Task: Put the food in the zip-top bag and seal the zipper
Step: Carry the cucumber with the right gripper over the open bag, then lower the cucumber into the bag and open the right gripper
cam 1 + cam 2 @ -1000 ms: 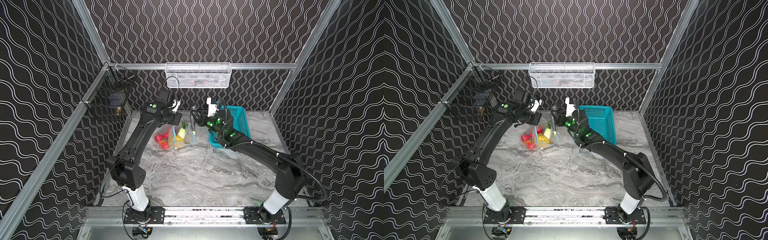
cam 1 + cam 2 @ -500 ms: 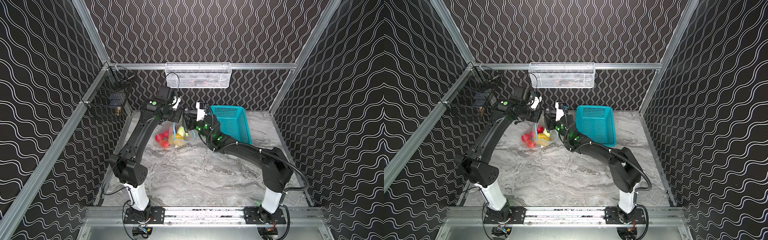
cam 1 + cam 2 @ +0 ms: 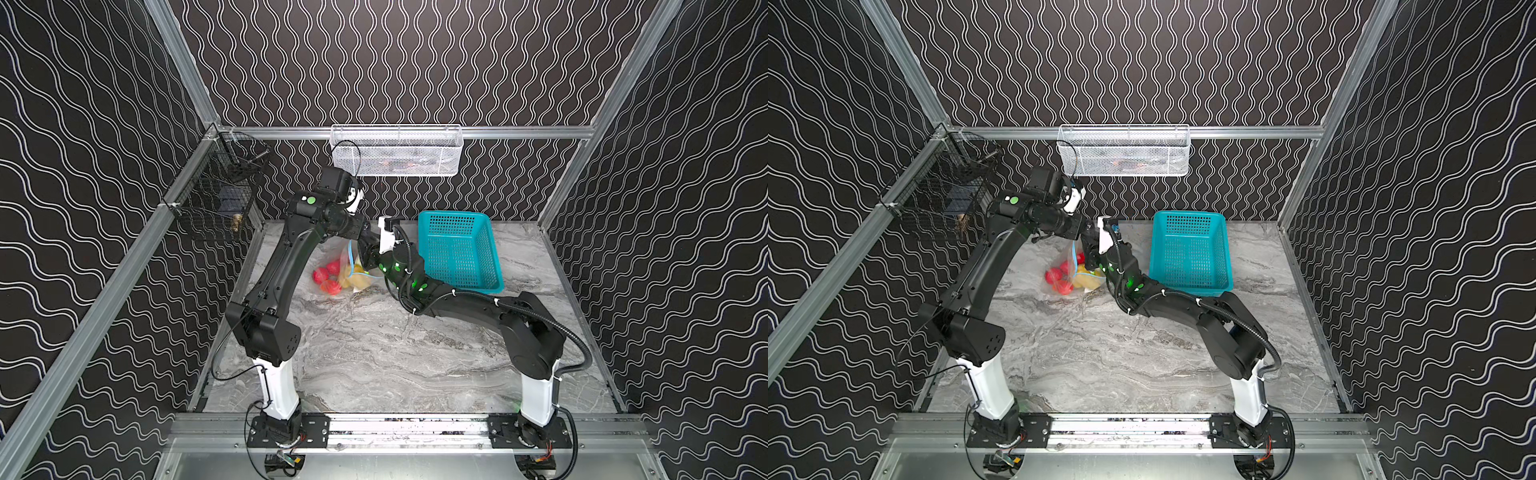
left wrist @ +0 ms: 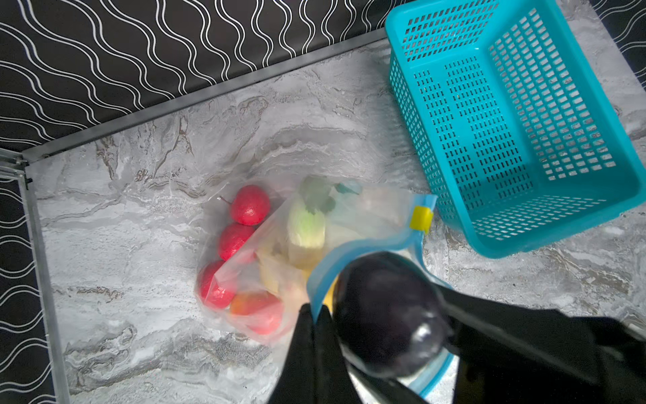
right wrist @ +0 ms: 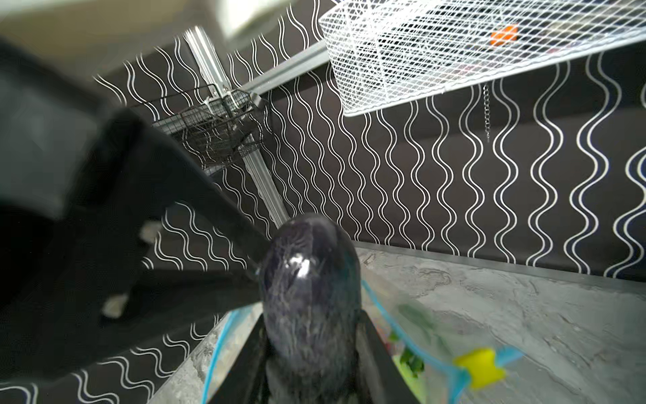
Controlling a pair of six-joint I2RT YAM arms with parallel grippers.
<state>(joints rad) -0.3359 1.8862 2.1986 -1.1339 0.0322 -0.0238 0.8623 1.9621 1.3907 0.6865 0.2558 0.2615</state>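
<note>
You were in the loading step. Your left gripper (image 4: 314,316) was clenched on the light-blue zipper (image 4: 349,250), holding the mouth of the zip-top bag (image 4: 370,210) up and open. Your right gripper (image 5: 311,325) grasped the eggplant (image 4: 388,311) right at that mouth and had not yet let it go. In both top views the bag sat at about 11 o'clock on the marble table (image 3: 395,353), with the teal basket (image 3: 455,215) near it at 1 o'clock.

By my reading, your next move called for pushing the eggplant down past the zipper, releasing it, and backing out without dragging the film. After that the yellow slider (image 4: 420,218) would need running along the strip.

The count:
- one eggplant
- three red tomatoes (image 4: 250,204)
- one orange-red piece (image 4: 251,302)
- one white-green radish (image 4: 306,231)
- one leafy green (image 4: 316,192)
- one yellow potato (image 4: 274,276) that I could be sure of through the cloudy film, perhaps two
- one slider
- one basket, with no food showing in it
</note>
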